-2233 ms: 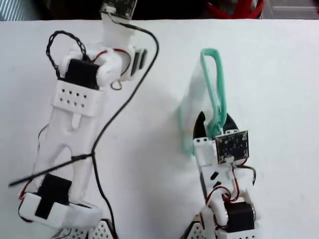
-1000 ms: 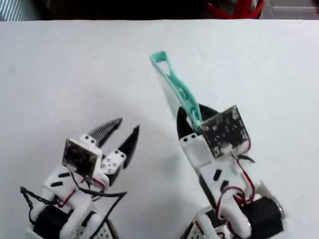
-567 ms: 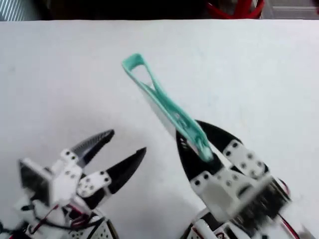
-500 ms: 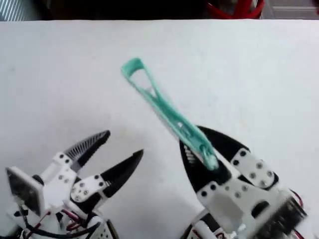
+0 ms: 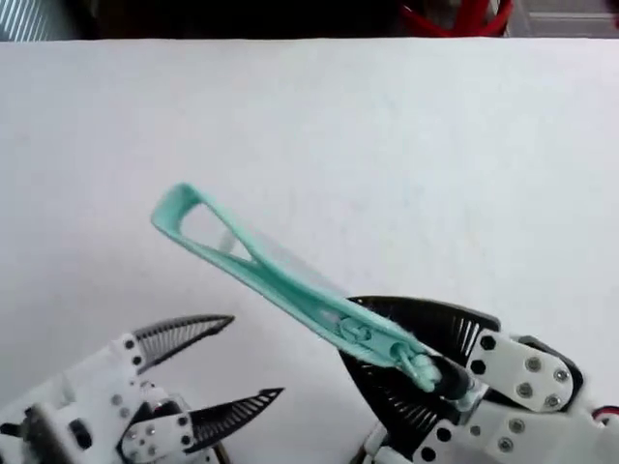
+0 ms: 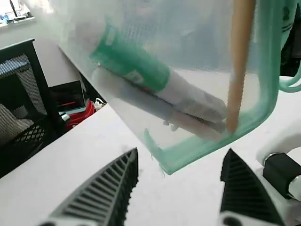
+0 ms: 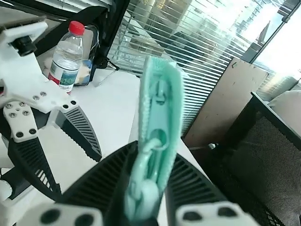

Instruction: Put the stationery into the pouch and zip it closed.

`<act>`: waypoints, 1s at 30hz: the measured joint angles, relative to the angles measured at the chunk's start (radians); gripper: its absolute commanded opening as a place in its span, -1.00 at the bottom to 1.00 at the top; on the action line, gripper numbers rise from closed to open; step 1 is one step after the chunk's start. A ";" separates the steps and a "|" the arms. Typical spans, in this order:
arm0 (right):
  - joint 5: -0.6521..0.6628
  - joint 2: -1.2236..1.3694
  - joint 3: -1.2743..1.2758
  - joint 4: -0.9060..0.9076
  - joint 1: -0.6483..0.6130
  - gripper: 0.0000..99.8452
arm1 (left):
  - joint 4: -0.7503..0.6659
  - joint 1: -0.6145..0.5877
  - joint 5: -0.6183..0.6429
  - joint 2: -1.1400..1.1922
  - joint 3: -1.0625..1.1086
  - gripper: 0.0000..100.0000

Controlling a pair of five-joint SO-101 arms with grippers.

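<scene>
Mint-green and see-through, the pouch (image 5: 261,266) hangs above the white tabletop (image 5: 435,145), gripped at one end by the right claw (image 5: 426,372) near the near right corner. From there it slants out toward the middle of the tabletop's left half, zip edge uppermost, with a green loop at its far end. The right claw's black ribbed jaws are clamped narrowly on the zip end. In the right wrist view the zip strip of the pouch (image 7: 160,99) stands upright between those jaws (image 7: 153,150), and the zip pull (image 7: 141,188), a small mint chain, dangles by the claw. Whether the zip is run fully shut I cannot tell. The left claw (image 5: 256,355) sits at the near left corner with its jaws spread wide, holding nothing, just beside the pouch but apart from it. From the left wrist view its two toothed jaws (image 6: 181,162) gape under a lower corner of the pouch (image 6: 188,56), without touching it. Inside, through the clear wall, lie a green-banded pen (image 6: 134,61), slanting down to the right, and a wooden pencil (image 6: 240,61) standing nearly upright along the green edge. The right wrist view also takes in the left claw (image 7: 77,176), open, and a bottle (image 7: 66,56) with a red cap on the table.
</scene>
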 measured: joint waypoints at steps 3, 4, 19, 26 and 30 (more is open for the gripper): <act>0.002 0.000 0.000 0.000 -0.037 -0.96 | 0.011 0.008 -0.011 0.000 -0.044 -0.44; 0.002 0.000 0.000 0.000 -0.052 -0.96 | 0.011 0.008 -0.011 0.000 -0.051 -0.44; 0.083 -0.061 0.074 0.006 -0.304 -0.96 | -0.083 -0.232 -0.021 0.000 -0.034 -0.44; 0.203 -0.061 0.083 0.006 -0.324 -0.96 | -0.207 -0.235 -0.021 0.000 0.117 -0.44; 0.241 -0.063 0.137 0.006 -0.324 -0.96 | -0.206 -0.193 -0.023 0.000 0.120 -0.44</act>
